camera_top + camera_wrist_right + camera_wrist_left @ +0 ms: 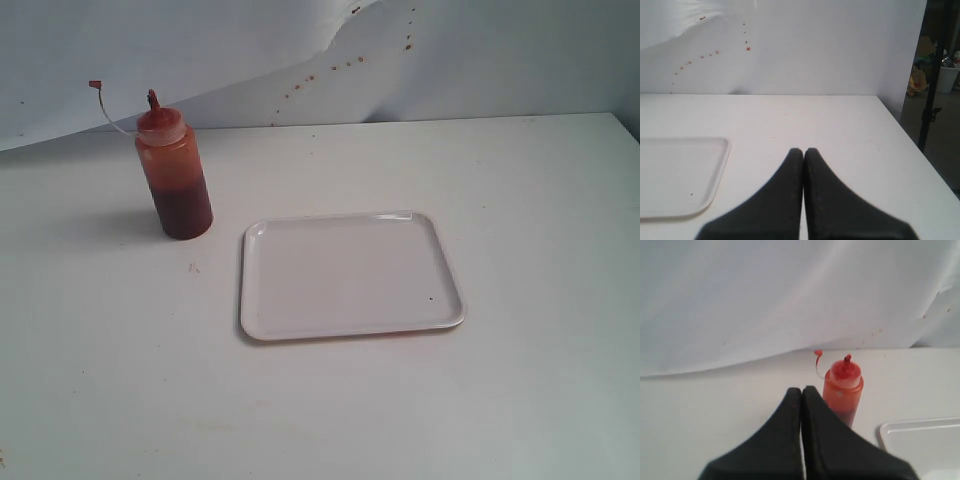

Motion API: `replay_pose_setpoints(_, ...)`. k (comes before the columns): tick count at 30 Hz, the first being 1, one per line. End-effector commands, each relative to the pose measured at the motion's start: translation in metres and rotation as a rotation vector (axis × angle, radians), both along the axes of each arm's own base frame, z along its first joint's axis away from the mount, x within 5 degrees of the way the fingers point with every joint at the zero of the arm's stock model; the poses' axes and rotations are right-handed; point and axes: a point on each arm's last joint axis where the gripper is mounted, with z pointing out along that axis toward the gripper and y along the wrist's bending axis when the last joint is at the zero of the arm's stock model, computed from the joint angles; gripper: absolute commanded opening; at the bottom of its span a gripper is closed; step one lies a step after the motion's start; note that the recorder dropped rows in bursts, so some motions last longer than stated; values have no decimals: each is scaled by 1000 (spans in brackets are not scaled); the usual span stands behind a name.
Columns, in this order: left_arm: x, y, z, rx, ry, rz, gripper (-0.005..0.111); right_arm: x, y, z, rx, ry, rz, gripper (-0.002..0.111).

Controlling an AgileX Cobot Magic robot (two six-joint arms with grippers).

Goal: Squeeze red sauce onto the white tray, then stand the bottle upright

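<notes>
The bottle (174,175) stands upright on the table, left of the white tray (350,275), its cap hanging off on a tether. The tray lies flat and bare but for a tiny dark speck; no red sauce shows on it. In the left wrist view my left gripper (801,389) is shut and empty, short of the bottle (842,390), with a corner of the tray (920,442) beside it. My right gripper (803,151) is shut and empty over bare table, beside the tray (677,175). Neither gripper appears in the exterior view.
A white sheet with small reddish-brown specks (300,85) hangs behind the table. The table edge (905,132) runs close by the right gripper, with floor, a dark pole (930,85) and clutter beyond it.
</notes>
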Motion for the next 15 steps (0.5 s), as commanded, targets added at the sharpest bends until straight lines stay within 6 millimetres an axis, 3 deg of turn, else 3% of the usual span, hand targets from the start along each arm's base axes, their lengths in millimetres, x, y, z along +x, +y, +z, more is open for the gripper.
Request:
replay_pose_setpoints(1, 25, 3, -17, -53, 108, 36, 0, 0, 0, -2, 5, 11, -3, 0)
replay_pose_setpoints(7, 64, 22, -44, -264, 211, 25, 0, 0, 0, -2, 5, 11, -3, 0)
replay_pose_setpoints(12, 89, 22, -71, -129, 267, -89, 0, 0, 0, -2, 3, 11, -3, 0)
replay_pose_setpoints(15, 106, 20, -105, -115, 344, -147, 13, 0, 0, -2, 3, 11, -3, 0)
